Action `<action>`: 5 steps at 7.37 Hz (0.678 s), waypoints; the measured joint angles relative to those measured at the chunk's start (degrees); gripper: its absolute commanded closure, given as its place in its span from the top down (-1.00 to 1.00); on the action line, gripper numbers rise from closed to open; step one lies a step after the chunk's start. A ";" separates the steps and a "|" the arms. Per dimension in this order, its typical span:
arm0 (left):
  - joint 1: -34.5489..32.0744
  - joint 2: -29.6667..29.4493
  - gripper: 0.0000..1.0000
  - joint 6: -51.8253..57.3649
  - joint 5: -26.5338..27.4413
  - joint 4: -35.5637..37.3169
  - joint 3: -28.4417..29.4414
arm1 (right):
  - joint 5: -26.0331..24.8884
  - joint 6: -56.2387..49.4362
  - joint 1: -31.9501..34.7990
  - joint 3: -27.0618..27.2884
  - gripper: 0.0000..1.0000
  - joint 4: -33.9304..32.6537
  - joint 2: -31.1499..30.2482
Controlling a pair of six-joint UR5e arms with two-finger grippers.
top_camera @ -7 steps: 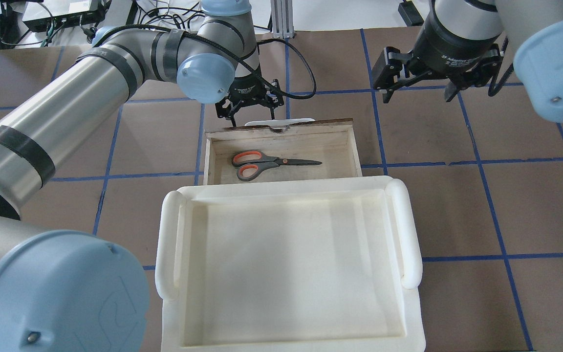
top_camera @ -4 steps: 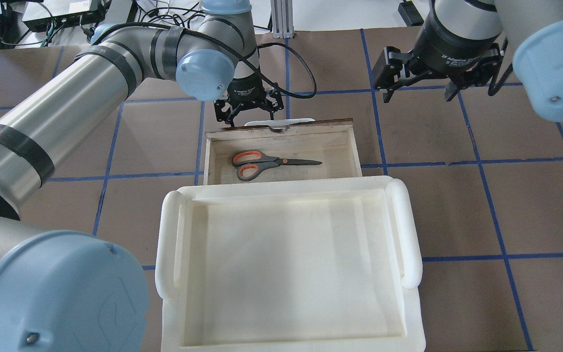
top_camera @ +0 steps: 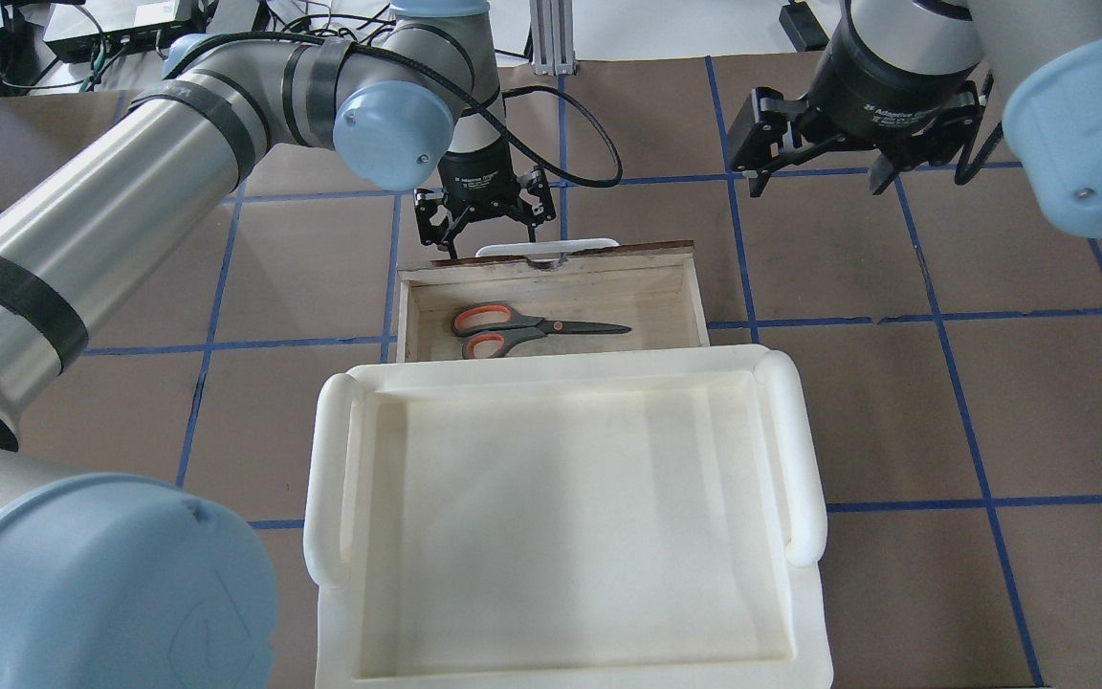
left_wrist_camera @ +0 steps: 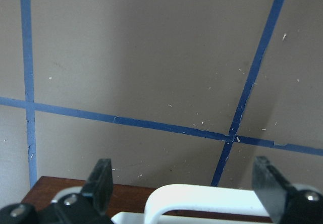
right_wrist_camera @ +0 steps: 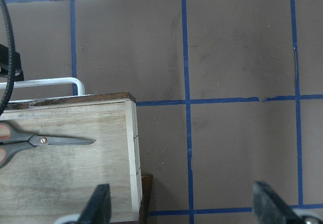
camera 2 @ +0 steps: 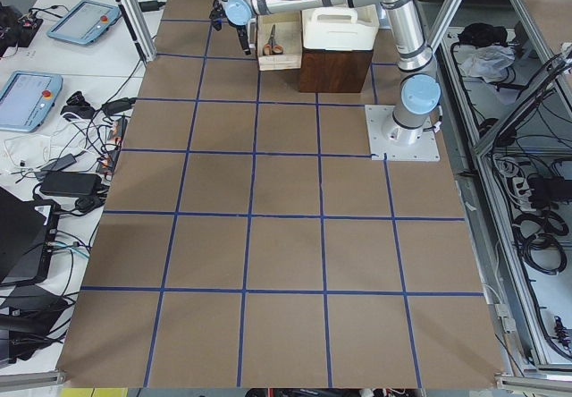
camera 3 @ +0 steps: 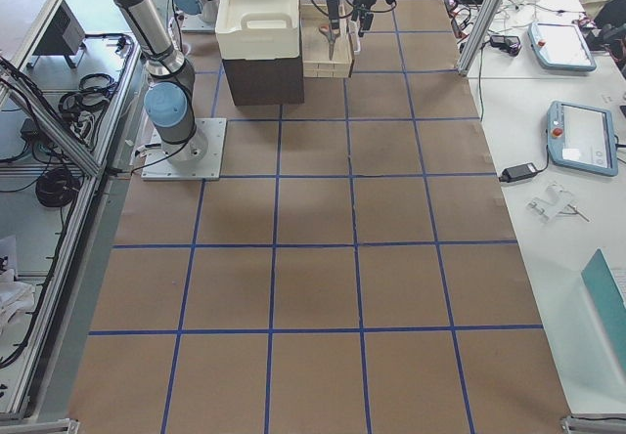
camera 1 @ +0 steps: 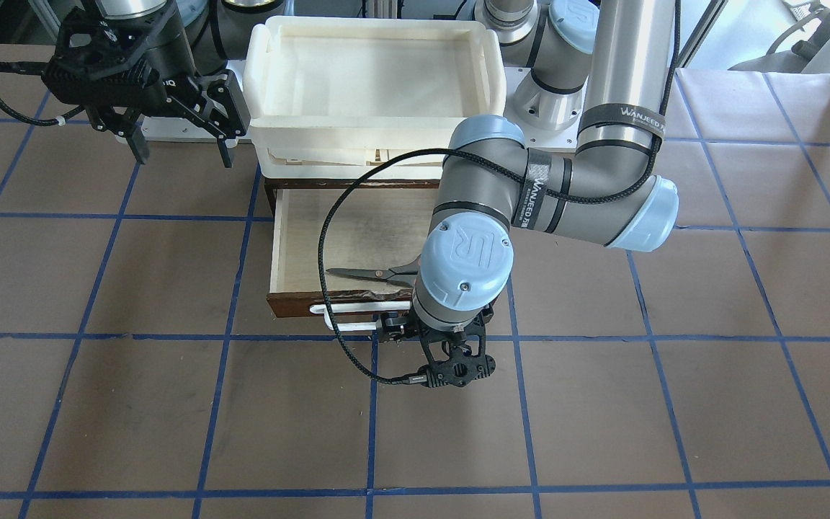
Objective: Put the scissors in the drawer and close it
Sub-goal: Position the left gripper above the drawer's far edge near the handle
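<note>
The scissors lie flat inside the open drawer, orange-red loops to the view's left; they also show in the right wrist view and partly in the front view. My left gripper is open and points down at the drawer's front. In the left wrist view its fingers stand wide apart with the white wire handle between them. My right gripper is open and empty, high above the table to the drawer's right.
A cream-white plastic tray sits on the dark wooden cabinet that the drawer slides into. The brown table has blue tape lines. A black cable loops from the left wrist over the drawer.
The drawer with the scissors has slid a little toward the cabinet under the tray. The left gripper has stayed against its front and its arm has shifted. The right arm has not moved.
</note>
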 measured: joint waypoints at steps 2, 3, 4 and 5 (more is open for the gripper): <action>0.00 0.24 1.00 -0.10 -0.16 -1.17 0.01 | 0.18 0.00 0.00 0.00 1.00 -0.03 0.05; -0.01 0.41 1.00 -0.14 -0.20 -1.85 0.01 | 0.25 -0.01 0.00 0.00 1.00 -0.14 0.05; 0.02 0.58 1.00 -0.17 -0.25 -2.27 0.04 | 0.38 0.00 0.00 0.00 1.00 -0.34 0.05; 0.16 0.54 1.00 -0.18 -0.35 -2.23 0.07 | 0.49 -0.01 0.00 0.00 1.00 -0.53 0.05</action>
